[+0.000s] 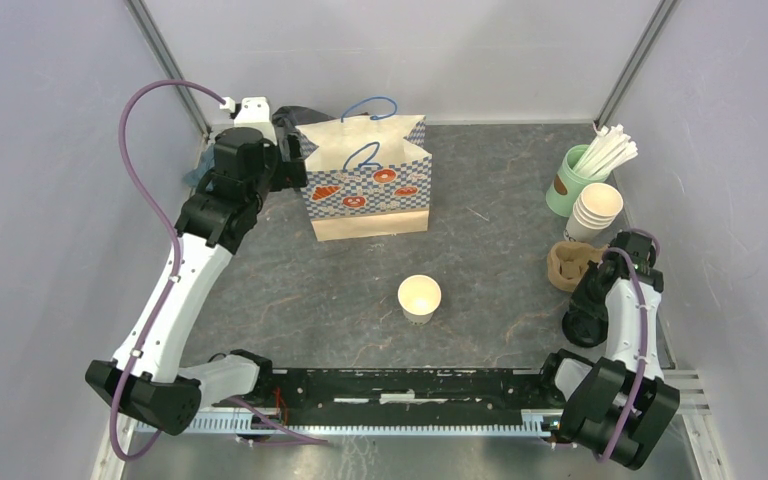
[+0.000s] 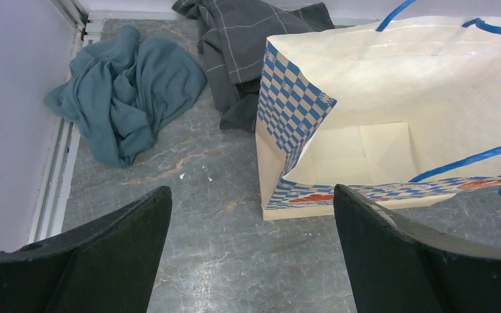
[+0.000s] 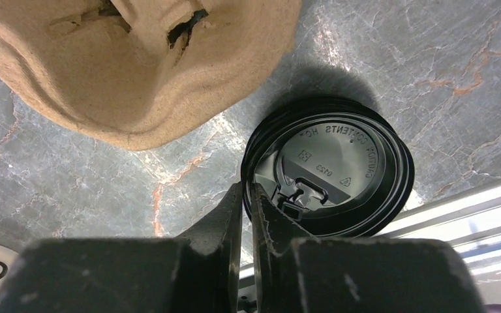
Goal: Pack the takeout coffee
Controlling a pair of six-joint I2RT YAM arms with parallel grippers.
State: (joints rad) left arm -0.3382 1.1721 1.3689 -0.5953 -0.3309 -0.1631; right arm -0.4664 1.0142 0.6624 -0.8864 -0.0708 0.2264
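A lidless cream paper cup (image 1: 419, 297) stands upright mid-table; the takeout coffee as a lidded cup is out of view. A round black plastic lid (image 3: 339, 169) lies flat on the table by the front rail. My right gripper (image 3: 248, 190) is shut on the black lid, pinching its left rim, one finger outside and one over the top. The blue-checked paper bag (image 1: 368, 185) stands open at the back, its bare inside (image 2: 365, 137) showing. My left gripper (image 2: 251, 189) hovers open above the bag's near left corner, holding nothing.
A brown pulp cup carrier (image 3: 137, 65) sits just beyond the lid (image 1: 568, 265). A stack of lidless cups (image 1: 596, 210) and a mint cup of straws (image 1: 572, 180) stand at the right edge. A teal cloth (image 2: 127, 85) lies left of the bag and a grey cloth (image 2: 235, 39) behind it.
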